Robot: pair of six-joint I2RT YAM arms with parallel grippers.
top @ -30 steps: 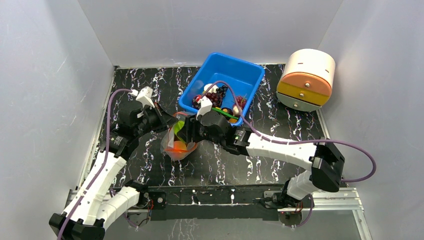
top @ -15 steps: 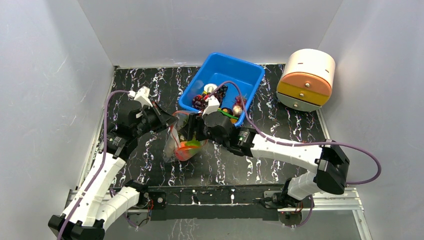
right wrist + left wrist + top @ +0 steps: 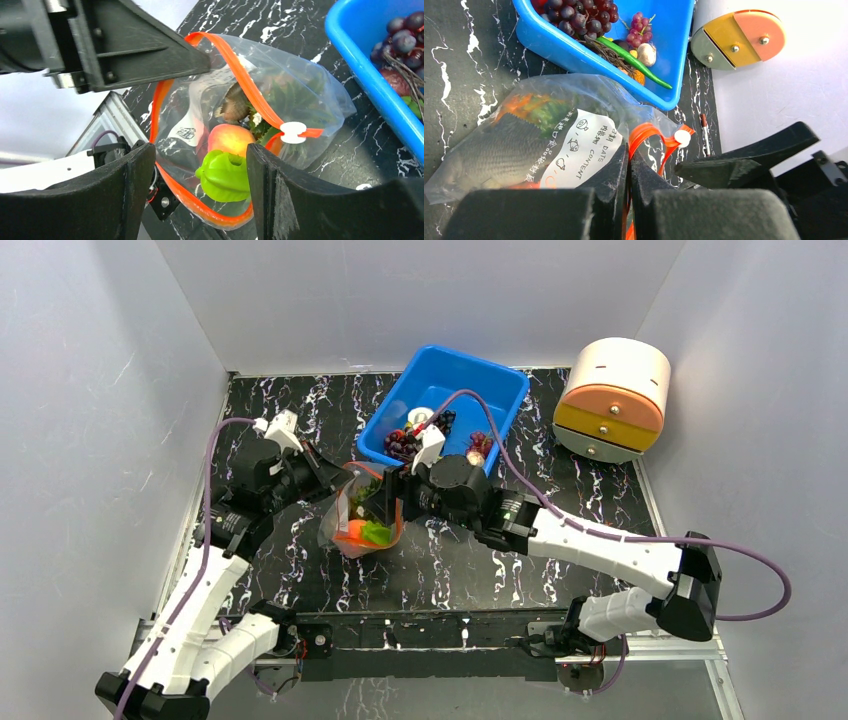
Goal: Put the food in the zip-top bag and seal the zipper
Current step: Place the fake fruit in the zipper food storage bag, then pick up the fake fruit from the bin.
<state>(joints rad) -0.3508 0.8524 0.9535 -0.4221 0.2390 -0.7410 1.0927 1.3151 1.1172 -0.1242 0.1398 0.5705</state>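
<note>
Here the left gripper (image 3: 628,167) has its fingers pressed tight together on the zipper (image 3: 646,134) at the rim of the zip-top bag (image 3: 519,145). The bag sits at the centre of the top view, just below and left of the blue bin (image 3: 500,390). In the right wrist view the right gripper (image 3: 200,197) holds its fingers wide apart over the bag's gaping mouth, and between them, inside the zipper's loop, lie a green piece (image 3: 223,175) and a peach (image 3: 227,140).

One bag (image 3: 342,522), one bin (image 3: 476,390) — one drawer box (image 3: 612,398).
</note>
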